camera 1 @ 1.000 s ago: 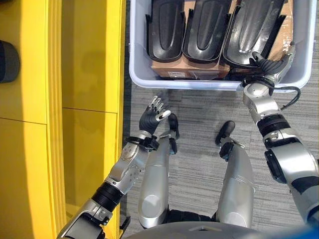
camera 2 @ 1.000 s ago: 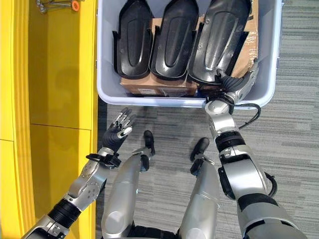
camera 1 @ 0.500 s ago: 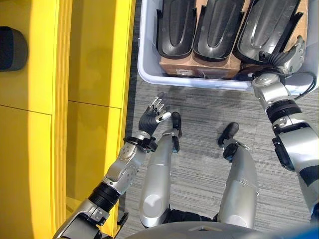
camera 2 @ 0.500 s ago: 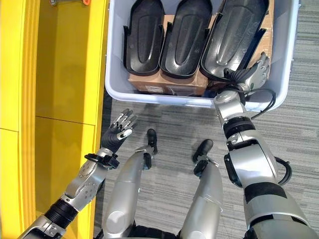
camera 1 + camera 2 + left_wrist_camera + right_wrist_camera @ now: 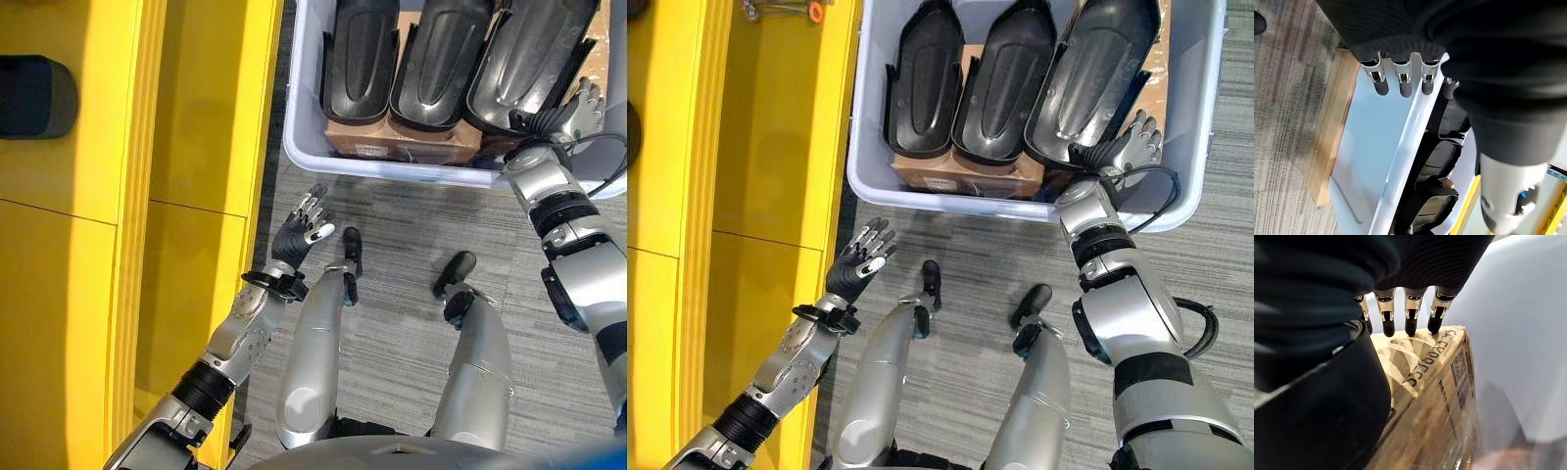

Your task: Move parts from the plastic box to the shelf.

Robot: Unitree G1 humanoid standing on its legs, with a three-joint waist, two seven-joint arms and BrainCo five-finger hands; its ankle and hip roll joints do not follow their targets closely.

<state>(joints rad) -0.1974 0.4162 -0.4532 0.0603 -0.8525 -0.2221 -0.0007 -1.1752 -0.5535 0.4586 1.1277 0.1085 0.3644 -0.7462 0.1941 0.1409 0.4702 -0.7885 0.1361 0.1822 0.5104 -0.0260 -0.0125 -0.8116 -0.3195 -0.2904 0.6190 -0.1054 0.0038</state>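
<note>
Parts (image 5: 1003,88), three black moulded shells, lie side by side in the pale plastic box (image 5: 872,181) on top of brown cardboard cartons (image 5: 960,176). We have our right hand (image 5: 1129,147) inside the box at its right end, fingers (image 5: 1409,316) spread straight over a carton, just beside the rightmost part (image 5: 1087,83), gripping nothing. Our left hand (image 5: 860,262) hangs over the grey floor (image 5: 960,245) between the box and the yellow shelf (image 5: 774,147), fingers loosely straight and empty.
</note>
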